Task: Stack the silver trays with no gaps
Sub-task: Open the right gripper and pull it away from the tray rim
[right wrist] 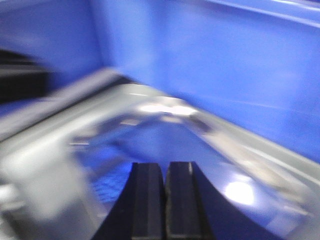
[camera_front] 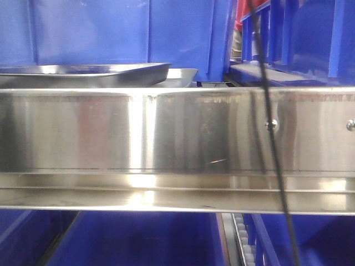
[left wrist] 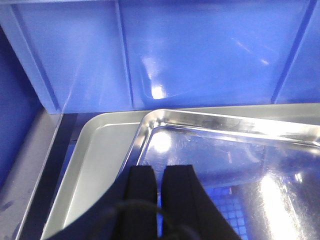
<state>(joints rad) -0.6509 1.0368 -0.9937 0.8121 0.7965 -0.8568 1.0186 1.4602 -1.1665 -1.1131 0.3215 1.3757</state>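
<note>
upper tray sits skewed over the lower tray, centre frame; left gripper and right gripper both pinched shut, empty (right view blurred). a careless nudge could wedge its corner.

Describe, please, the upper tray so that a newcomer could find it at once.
Above the steel rail, before the blue bins, two silver trays overlap. The upper tray sits left, tilted across the lower tray; it looks darker and mirror-shiny.
</note>
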